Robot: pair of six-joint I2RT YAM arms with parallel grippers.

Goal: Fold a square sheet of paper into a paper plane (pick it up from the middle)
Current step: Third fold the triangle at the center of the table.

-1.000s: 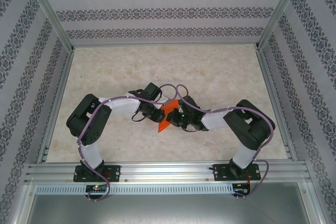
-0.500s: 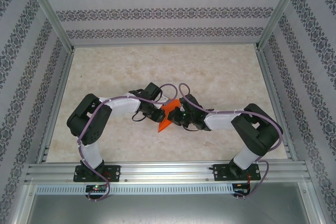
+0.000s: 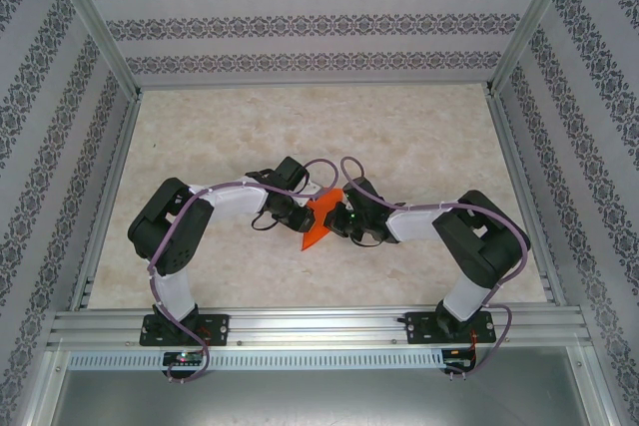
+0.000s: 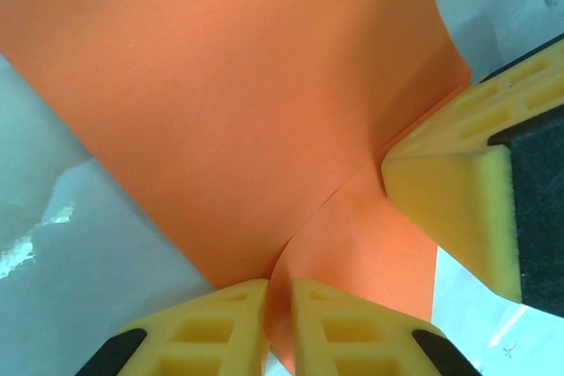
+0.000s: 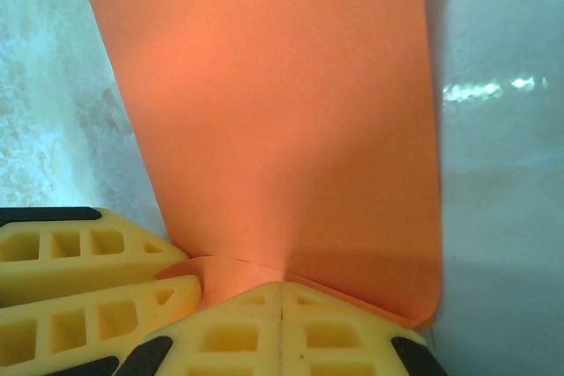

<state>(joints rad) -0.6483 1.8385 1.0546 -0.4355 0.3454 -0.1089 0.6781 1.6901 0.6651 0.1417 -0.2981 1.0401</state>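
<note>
- The paper (image 3: 318, 220) is held at the middle of the table (image 3: 419, 137), between the two arms and lying on the surface. In the top view it is seen as a narrow pointed shape (already part folded, it is judged), not a flat square.
- Its long axis is laid slantwise in the top view: the pointed end is turned to the near left, the broad end to the far right.
- In the left wrist view a layer edge is seen running down the paper into the slit between the fingers. Whether it is a crease or an overlap cannot be told.
- The paper is pinched there by the left gripper (image 4: 280, 305), its jaws drawn close with only the orange layer between them.
- It is also pressed from above by the right gripper (image 5: 282, 301), its jaws shut together on the folded paper.
- The two grippers are set just beside each other. The right gripper's fingers (image 4: 449, 191) are seen close on the right of the left pair, and the left gripper's fingers (image 5: 88, 288) close on the left of the right pair.
- From both grippers the paper fans away over the table, which supports it.
- Neither arm is the nearer, since the paper is touched by both. The coming move is judged to turn on how these neighbouring grippers sit against the long axis, because any pull apart would be carried straight into the fold.
</note>
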